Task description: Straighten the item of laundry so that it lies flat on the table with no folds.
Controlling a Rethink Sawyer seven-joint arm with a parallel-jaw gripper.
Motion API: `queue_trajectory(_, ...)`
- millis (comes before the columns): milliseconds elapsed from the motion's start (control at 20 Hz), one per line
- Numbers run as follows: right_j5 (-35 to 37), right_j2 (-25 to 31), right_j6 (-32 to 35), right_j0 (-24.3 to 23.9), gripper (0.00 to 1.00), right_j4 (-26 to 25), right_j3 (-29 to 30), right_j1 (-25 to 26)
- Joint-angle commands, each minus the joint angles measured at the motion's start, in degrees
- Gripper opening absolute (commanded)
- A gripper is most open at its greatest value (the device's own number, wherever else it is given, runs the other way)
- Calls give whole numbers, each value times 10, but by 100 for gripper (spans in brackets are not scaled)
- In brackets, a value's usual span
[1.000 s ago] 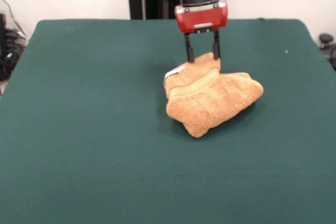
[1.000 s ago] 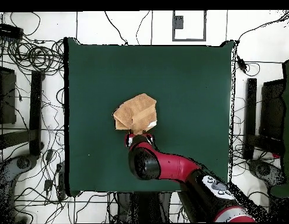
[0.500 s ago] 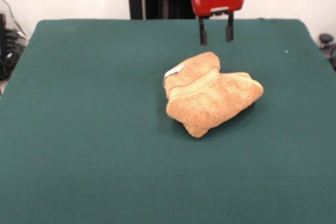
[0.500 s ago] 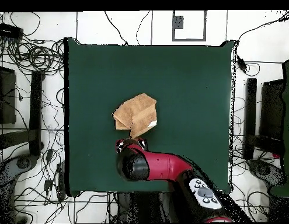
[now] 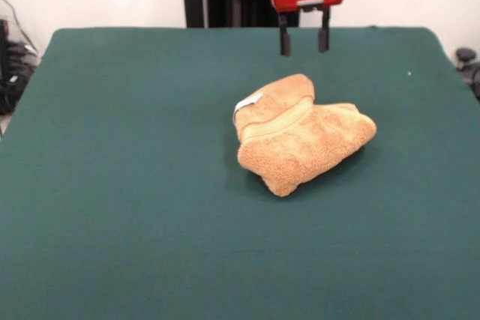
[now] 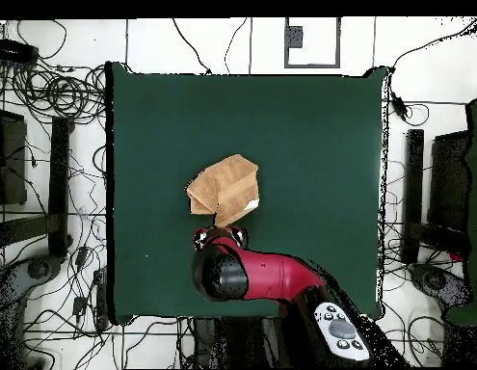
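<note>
- While the gripper hangs above the far part of the table with its two dark fingers spread apart and nothing between them, the towel lies untouched near the table's middle, a little right of centre in the front view.
- The towel is bunched and doubled over itself: a woven band runs slantwise across its top fold, and a small white label shows at its far-left edge.
- Its long axis runs from near-left to far-right in the front view, with a rounded corner pointing toward the near side.
- The relation that matters: the towel lies on the near side of the jaws and below them, its far fold close under the fingertips but clearly apart from them.
- In the overhead view the gripper sits just beside the towel's edge on the robot's side; whether it overlaps that edge is hard to say, as the arm hides it.
- Judged from this, the task is barely begun; the next move probably calls for a descent onto a free corner, then a pull outward along the long axis.
- A pinch through two layers would likely drag the whole bundle instead of opening it.
</note>
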Motion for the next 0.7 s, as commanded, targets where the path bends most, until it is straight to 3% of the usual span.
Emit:
queue_trajectory(50,2,16,114,0,100,27,12,45)
queue_trajectory(700,-92,58,126,-44,100,10,12,112)
